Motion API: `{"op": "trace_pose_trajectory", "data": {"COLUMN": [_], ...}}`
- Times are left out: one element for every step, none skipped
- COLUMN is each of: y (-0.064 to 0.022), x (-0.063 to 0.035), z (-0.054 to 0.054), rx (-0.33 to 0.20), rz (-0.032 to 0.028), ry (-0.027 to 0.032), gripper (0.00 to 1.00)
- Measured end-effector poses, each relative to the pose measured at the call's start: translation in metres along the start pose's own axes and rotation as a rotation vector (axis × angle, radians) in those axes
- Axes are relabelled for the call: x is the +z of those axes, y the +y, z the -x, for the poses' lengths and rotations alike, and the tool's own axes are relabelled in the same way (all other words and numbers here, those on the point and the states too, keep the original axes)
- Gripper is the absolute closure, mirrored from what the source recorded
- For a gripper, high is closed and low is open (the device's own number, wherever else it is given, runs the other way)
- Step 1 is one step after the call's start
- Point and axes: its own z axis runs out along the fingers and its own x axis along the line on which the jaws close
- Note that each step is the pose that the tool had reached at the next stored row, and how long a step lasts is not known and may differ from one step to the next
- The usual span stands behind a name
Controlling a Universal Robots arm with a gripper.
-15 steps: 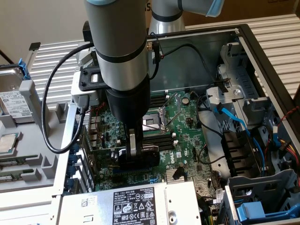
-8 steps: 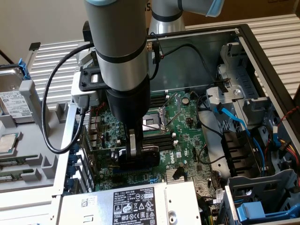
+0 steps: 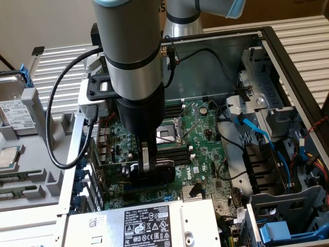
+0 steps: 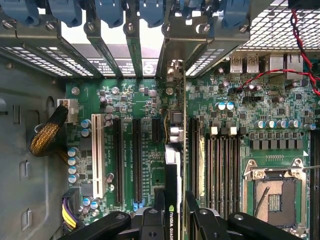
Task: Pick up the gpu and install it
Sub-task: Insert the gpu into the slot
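We see the single arm's black gripper point(image 3: 148, 165) reaching down into the open grey metal computer case point(image 3: 221, 46), and its jaws are clamped on the gpu point(image 4: 172, 197), a thin card held on edge with a black cooler block carrying a green logo on one face. In the exterior view the card point(image 3: 154, 172) hangs low over the large green motherboard point(image 3: 198, 131), close to the row of long black expansion slots point(image 4: 136, 160) and just behind the silver power supply with its black label point(image 3: 144, 221). From the wrist view we judge that the card stands upright and roughly in line with one slot, with its metal end pointing toward the blue retention clips point(image 4: 107, 12) at the case's rear wall, but we cannot tell whether its lower edge is touching the slot or hovering just above it. The risks we see are of alignment: if the card is slightly to one side or tilted, pressing down could jam its edge against the slot wall or the upright silver capacitors point(image 4: 175, 134) nearby rather than seating it. The end bracket could also catch on the rear frame. The black cable point(image 3: 67, 118) looping from the wrist hangs close to the case edge and might snag.
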Motion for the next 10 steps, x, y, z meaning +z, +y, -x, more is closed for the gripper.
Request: {"op": "trace_pose_trajectory", "data": {"y": [0.0000,0.0000,0.0000,0.0000,0.0000,0.0000,0.0000,0.0000,0.0000,0.0000], "x": [0.0000,0.0000,0.0002,0.0003,0.0004,0.0005,0.0005,0.0005,0.0005,0.0005], "z": [0.0000,0.0000,0.0000,0.0000,0.0000,0.0000,-0.0001,0.0000,0.0000,0.0000], "rx": [0.000,0.000,0.000,0.000,0.000,0.000,0.000,0.000,0.000,0.000], "rz": [0.0000,0.0001,0.0001,0.0001,0.0001,0.0000,0.0000,0.0000,0.0000,0.0000], "ry": [0.0000,0.0002,0.0002,0.0002,0.0002,0.0001,0.0001,0.0000,0.0000,0.0000], "gripper": [0.74,0.74,0.74,0.74,0.74,0.74,0.74,0.74,0.74,0.74]}}
